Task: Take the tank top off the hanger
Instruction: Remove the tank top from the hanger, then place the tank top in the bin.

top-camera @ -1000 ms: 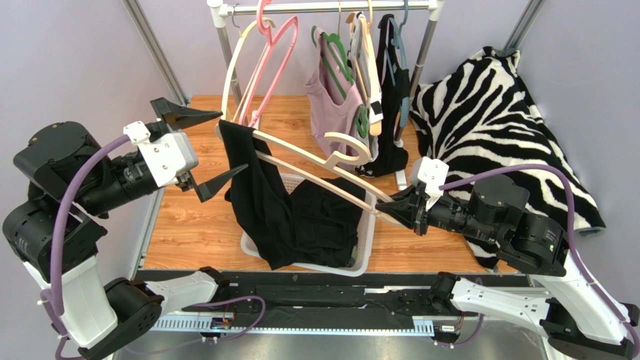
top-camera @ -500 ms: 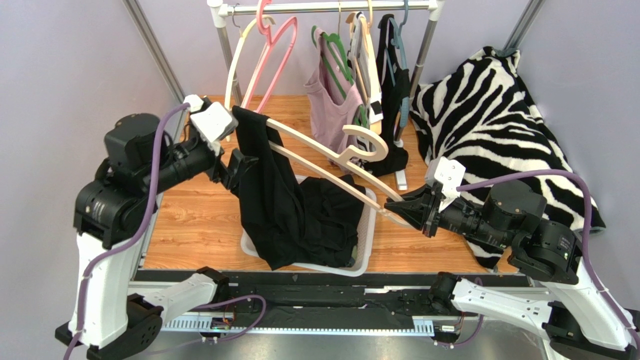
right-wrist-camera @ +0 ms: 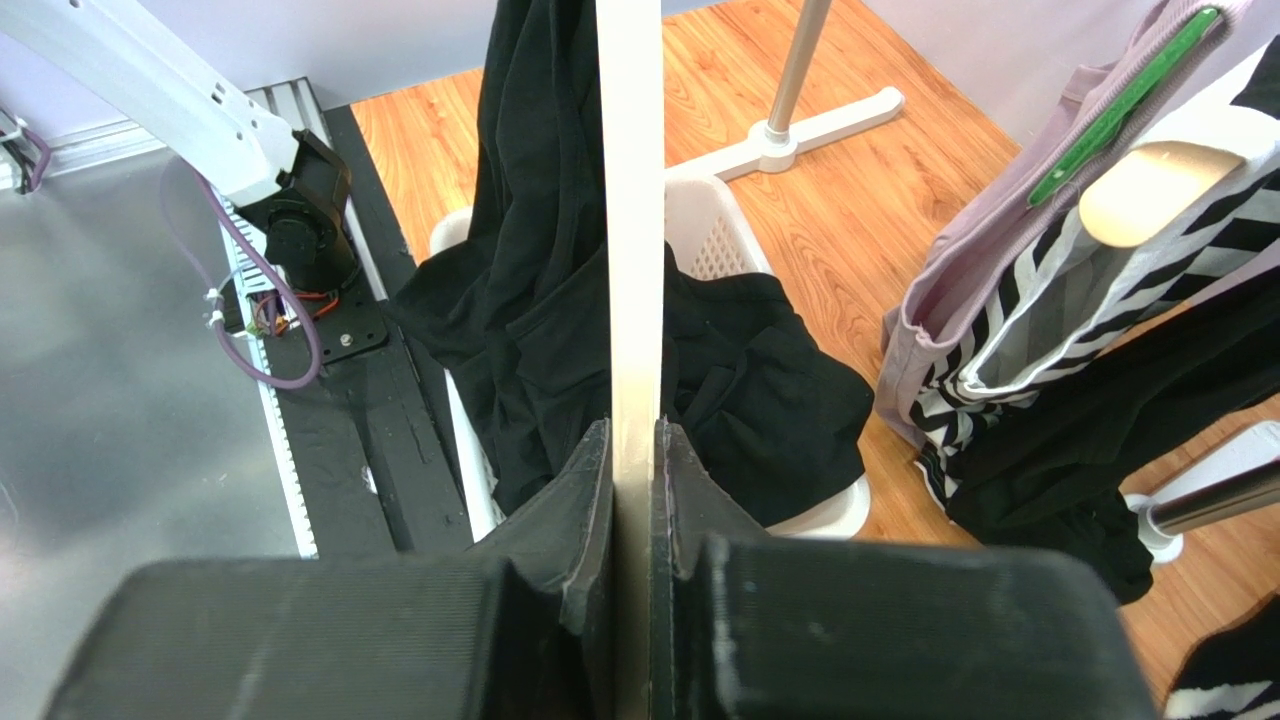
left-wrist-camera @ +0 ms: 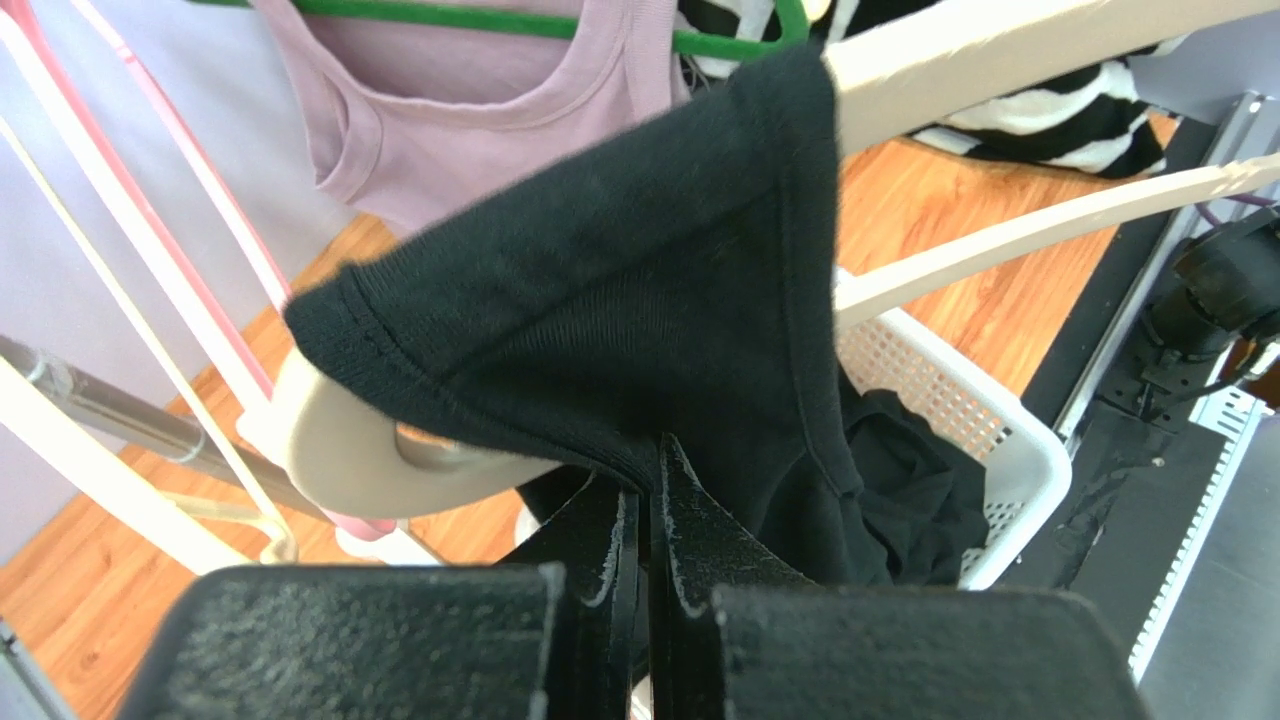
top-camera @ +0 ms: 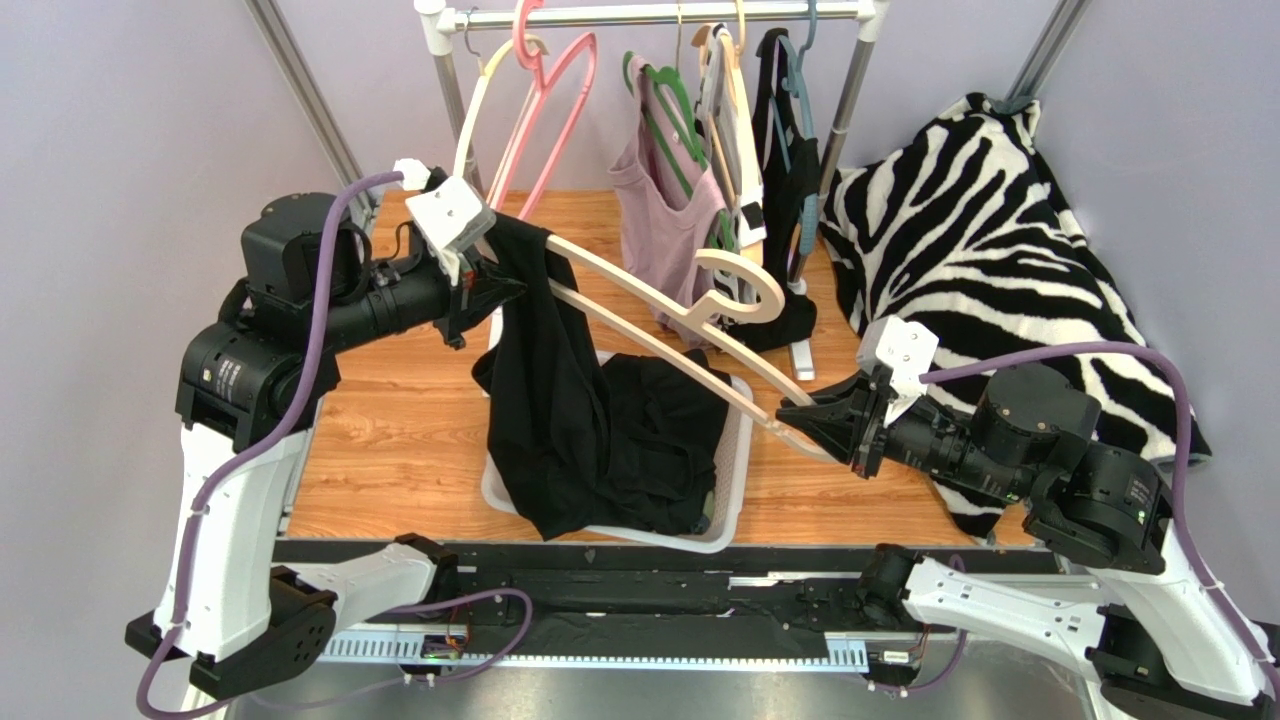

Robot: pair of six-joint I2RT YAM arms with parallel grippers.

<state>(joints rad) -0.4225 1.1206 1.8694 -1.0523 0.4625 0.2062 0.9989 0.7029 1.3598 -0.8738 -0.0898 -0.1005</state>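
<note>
Zebra-striped blanket point(top-camera: 977, 225) lay heaped at far right of table. Black tank top point(top-camera: 549, 390) hung from left end of cream hanger point(top-camera: 646, 285), lower part draped into white basket point(top-camera: 739, 465). Hanger was held tilted above basket. Right gripper point(top-camera: 819, 414) was clamped tight on hanger's lower bar. Left gripper point(top-camera: 493, 285) was pinched narrow on tank top fabric at hanger's shoulder.
</note>
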